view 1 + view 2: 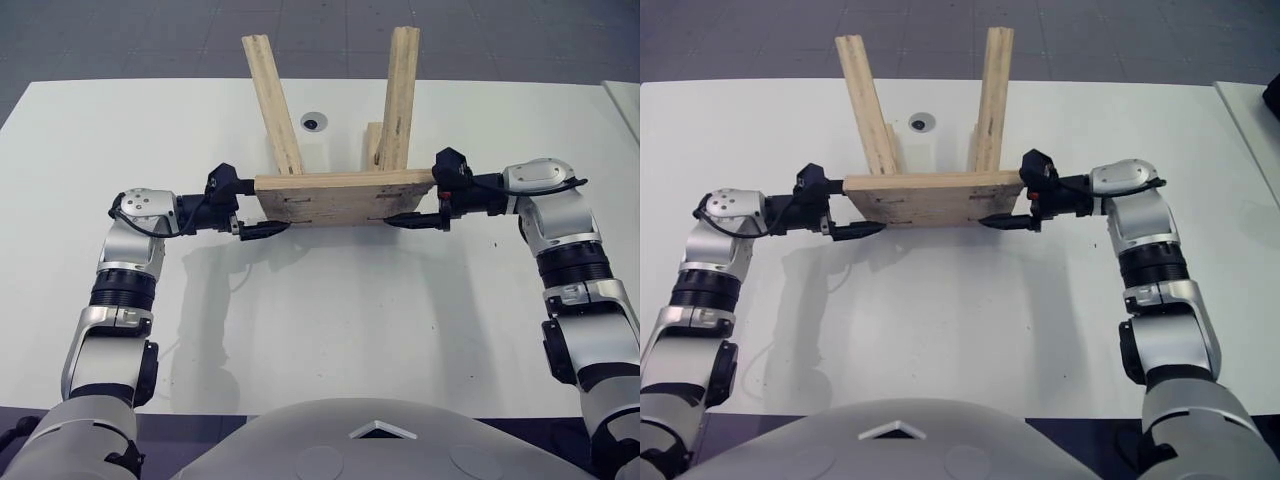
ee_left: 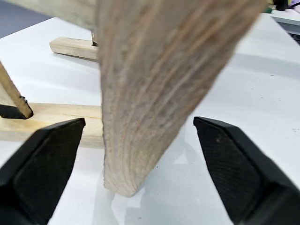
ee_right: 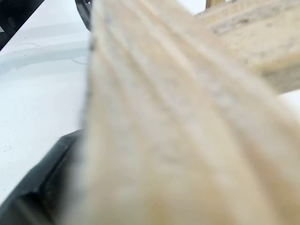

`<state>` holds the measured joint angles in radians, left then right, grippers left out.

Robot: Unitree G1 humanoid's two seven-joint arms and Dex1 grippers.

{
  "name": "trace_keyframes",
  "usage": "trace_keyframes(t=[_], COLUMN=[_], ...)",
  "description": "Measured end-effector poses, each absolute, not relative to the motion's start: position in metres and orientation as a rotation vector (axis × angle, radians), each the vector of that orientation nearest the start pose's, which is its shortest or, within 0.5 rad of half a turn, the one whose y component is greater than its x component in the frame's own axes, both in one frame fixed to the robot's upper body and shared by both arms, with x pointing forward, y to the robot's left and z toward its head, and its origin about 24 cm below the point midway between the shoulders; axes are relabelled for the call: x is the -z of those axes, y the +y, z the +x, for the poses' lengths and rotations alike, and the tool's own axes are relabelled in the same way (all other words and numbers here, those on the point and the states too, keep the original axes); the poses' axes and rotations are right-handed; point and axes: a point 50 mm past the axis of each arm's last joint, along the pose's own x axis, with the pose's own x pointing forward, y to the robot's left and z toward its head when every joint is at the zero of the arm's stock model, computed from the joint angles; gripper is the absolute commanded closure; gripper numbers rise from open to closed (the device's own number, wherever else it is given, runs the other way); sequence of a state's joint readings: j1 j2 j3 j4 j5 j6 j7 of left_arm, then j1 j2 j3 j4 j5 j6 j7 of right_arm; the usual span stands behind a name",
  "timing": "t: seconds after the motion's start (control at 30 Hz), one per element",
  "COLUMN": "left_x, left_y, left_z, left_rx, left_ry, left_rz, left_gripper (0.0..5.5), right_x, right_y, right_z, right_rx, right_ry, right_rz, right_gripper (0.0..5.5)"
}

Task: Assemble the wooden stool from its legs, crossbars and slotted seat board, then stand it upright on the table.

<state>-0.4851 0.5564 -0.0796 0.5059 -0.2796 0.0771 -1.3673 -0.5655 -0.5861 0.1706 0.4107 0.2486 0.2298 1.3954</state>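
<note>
Stool [image 1: 340,195], seemingly fully assembled, lies tipped on its side mid-bench. Its seat board [image 1: 340,200] stands on edge facing the robot, and two legs [image 1: 272,100] point away from it. The step in hand looks like the last one: gripping the seat board at both ends to tip the stool upright.

The left gripper [image 1: 250,205] brackets the board's left end with its jaws wide and a gap on each side. The right gripper [image 1: 418,192] sits at the right end, but whether it has closed cannot be told. The next move likely calls for both to clamp evenly, then rotate the stool together so the legs swing down.

The wood is pale and raw, with layered grain on the board's edge, and the legs are flat slats. The bench [image 1: 320,330] is smooth matte white.
</note>
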Motion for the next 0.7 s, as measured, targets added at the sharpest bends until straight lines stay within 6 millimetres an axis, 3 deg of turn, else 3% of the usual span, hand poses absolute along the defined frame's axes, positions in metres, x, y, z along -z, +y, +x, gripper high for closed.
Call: trace_keyframes(t=[0.2,0.3,0.4,0.53,0.7], left_x=[-0.089,-0.092,-0.1,-0.125,-0.166], left_y=[0.209,0.207,0.208,0.212,0.222], left_z=[0.298,0.296,0.294,0.294,0.3], left_rx=[1.401,1.418,1.443,1.462,1.442], left_ry=[0.323,0.352,0.39,0.392,0.414], left_rz=[0.046,-0.001,-0.015,-0.109,-0.374], left_gripper=[2.84,3.37,3.48,3.63,4.0], right_x=[-0.102,-0.101,-0.102,-0.123,-0.16], right_y=[-0.19,-0.191,-0.193,-0.193,-0.192], right_z=[0.304,0.301,0.3,0.303,0.306], right_rx=[-1.345,-1.37,-1.386,-1.421,-1.46], right_ry=[0.359,0.37,0.399,0.435,0.42], right_rz=[-0.193,-0.182,-0.138,-0.023,0.38], right_gripper=[3.51,3.6,3.6,3.6,3.79])
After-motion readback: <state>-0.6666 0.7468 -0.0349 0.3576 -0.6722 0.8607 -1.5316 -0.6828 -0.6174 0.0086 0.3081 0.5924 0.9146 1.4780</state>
